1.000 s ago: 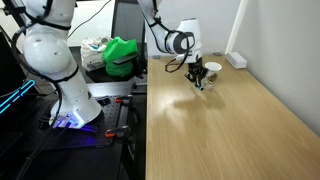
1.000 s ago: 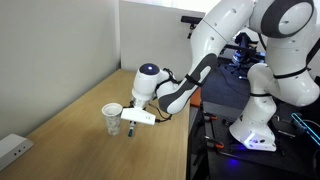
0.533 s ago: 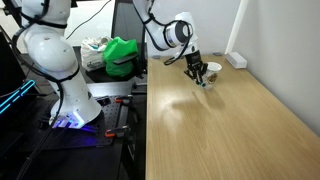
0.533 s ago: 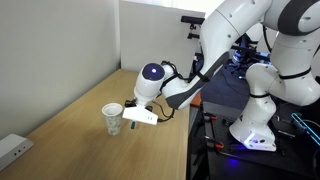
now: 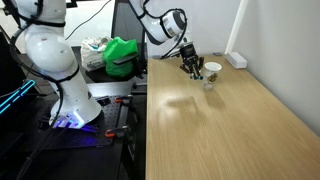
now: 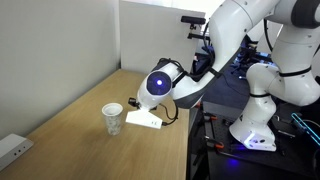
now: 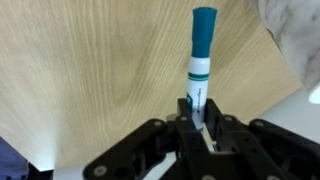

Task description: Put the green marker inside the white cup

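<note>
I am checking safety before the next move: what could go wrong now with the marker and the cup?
1. The end effector grips the green marker only near one end, so it may pivot or slip.
2. The white cup stands free close by; a low approach may tip it.

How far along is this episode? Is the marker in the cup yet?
Not yet. Done: the grasp, with the gripper shut on the green marker. In hand: the marker is held beside the white cup, not over it. Left: bring it above the cup's opening and release.
</note>
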Robot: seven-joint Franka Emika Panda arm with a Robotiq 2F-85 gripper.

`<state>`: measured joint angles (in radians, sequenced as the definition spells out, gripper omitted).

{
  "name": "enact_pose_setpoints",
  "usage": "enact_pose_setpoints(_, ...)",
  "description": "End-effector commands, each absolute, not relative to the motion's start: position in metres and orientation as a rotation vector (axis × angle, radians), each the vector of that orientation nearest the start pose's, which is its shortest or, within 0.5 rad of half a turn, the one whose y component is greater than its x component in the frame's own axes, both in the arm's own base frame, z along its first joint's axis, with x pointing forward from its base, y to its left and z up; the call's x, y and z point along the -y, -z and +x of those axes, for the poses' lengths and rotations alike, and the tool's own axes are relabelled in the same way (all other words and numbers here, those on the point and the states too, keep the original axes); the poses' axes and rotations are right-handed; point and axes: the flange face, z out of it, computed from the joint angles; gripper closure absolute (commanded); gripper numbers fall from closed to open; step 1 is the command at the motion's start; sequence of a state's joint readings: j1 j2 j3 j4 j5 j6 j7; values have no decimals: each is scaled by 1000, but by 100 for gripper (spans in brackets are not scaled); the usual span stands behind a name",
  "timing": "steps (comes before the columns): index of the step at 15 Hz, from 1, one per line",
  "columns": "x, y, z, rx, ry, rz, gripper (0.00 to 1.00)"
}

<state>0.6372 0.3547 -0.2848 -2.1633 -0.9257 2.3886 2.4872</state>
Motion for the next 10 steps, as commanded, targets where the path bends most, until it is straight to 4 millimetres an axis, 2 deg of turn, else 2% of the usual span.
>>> enact_pose_setpoints(1, -192, -249, 516, -2055, 1235, -2425, 95)
enact_pose_setpoints(5, -200, -255, 512, -2014, 1367, -2457, 95)
enact_pose_setpoints(10, -204, -258, 518, -1925, 1518, -2506, 95)
